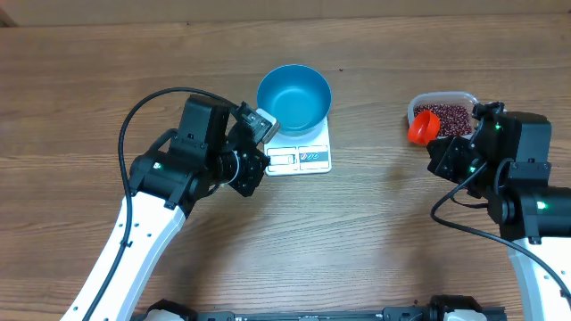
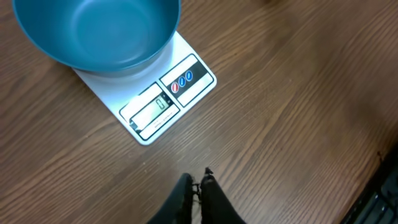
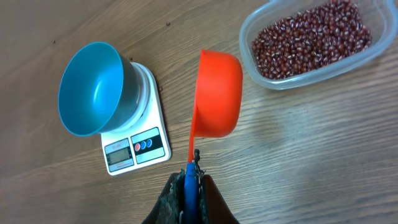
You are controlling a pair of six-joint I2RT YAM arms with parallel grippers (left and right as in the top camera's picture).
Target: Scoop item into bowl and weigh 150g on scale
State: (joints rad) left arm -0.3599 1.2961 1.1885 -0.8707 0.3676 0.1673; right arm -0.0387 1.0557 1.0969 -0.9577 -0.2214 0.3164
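Your left end effector [image 2: 198, 183] hangs over bare wood-grain worktop [image 1: 357, 259] near the display corner of the scale [image 1: 303, 160], not touching it. Its fingers are pinched almost together on nothing.

Next over, the smooth round blue plastic bowl [image 1: 294, 96] sits on that flat white scale, with the display and buttons showing along the front edge.

There's loads of open worktop from there to the glossy orange scoop [image 3: 217, 93], and your right end effector [image 3: 193, 169] is clamped on its thin handle.

The beans [image 3: 311, 37], tiny dark red ovals, are heaped in the clear rounded tub [image 3: 247, 28] just right of the scoop.
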